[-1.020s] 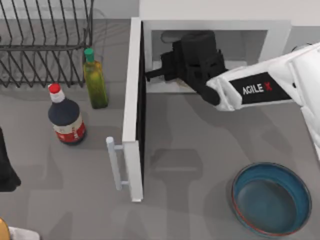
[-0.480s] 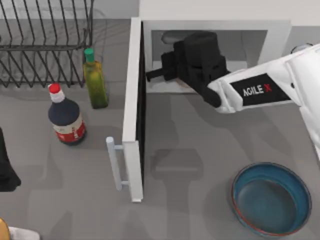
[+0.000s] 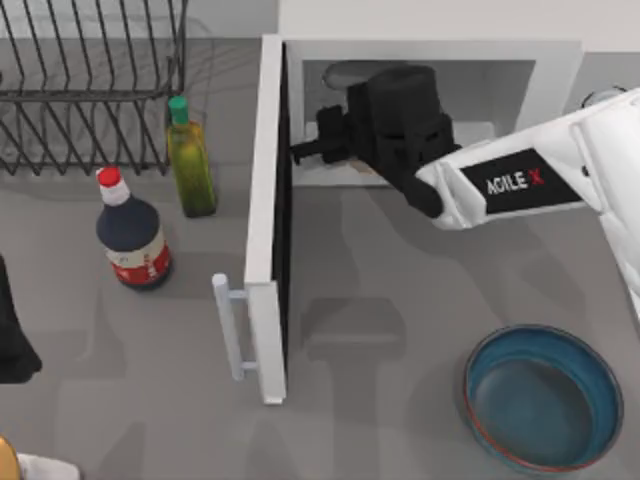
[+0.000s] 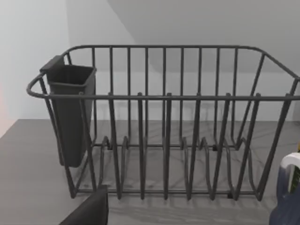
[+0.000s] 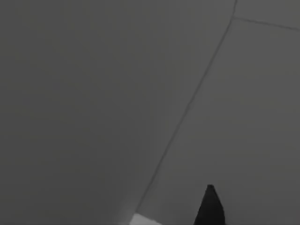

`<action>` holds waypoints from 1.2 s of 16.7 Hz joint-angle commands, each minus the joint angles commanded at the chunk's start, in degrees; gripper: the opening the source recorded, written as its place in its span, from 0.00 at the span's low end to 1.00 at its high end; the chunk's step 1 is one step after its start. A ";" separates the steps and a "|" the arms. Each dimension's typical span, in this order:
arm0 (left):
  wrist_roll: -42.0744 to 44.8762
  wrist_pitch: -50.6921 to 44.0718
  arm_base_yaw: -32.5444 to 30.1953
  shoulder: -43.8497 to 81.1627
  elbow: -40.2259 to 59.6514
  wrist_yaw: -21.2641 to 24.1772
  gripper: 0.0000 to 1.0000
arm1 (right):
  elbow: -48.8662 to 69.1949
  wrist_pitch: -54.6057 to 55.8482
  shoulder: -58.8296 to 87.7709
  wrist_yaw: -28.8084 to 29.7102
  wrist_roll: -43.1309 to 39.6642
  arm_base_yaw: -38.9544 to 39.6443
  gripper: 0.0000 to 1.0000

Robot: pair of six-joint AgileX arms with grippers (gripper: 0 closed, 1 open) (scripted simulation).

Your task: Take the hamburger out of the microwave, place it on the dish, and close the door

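The right tool (image 3: pixel 305 152) has edged slightly outward at the microwave (image 3: pixel 420 40) mouth, beside the open door (image 3: pixel 268 220) (withdrawal may be starting). I cannot tell its opening, nor see the hamburger; the dish (image 3: pixel 543 396) sits empty.

The top view looks straight down on the table (image 3: pixel 400 280), with the microwave (image 3: pixel 430 60) at twelve o'clock, the dish (image 3: pixel 545 400) at four and the wire rack (image 3: pixel 90 90) at ten. The left wrist view faces that same rack (image 4: pixel 164 122) level and from near. The right wrist view sits close against dark grey inner walls (image 5: pixel 93 93) of the microwave.
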 joint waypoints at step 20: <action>0.00 0.00 0.00 0.00 0.00 0.00 1.00 | -46.29 22.49 -21.72 14.80 7.16 16.28 0.00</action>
